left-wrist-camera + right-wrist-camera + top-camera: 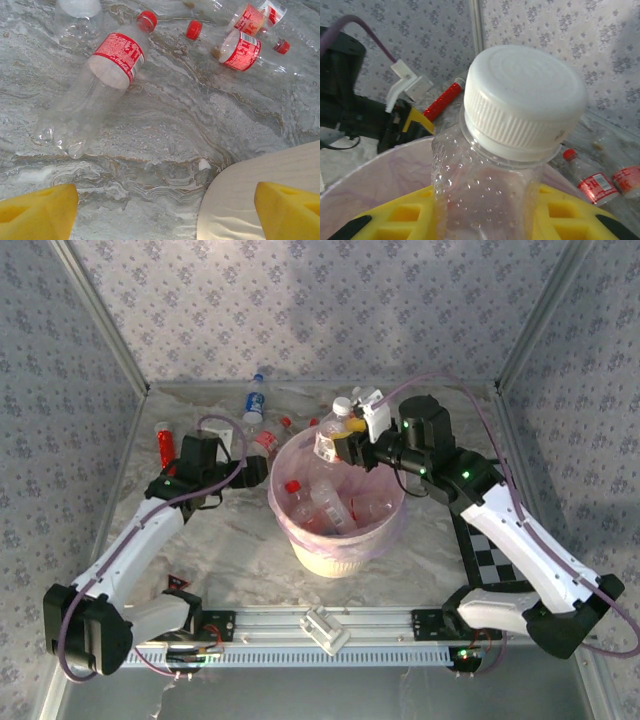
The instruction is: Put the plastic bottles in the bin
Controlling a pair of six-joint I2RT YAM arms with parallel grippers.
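Top external: right hand (352, 447) grasping bottle (332, 435) above bin (340, 560) rim; left hand (162, 212) released.

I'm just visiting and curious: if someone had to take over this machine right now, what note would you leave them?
Left gripper: open, empty, well above the table beside the bin.
Right gripper: shut on a white-capped bottle, held above the bin's far rim.
Done: several bottles lie in the bin.
Left: drop the held one, then gather the loose bottles on the table behind and left of the bin, probably with the left arm.
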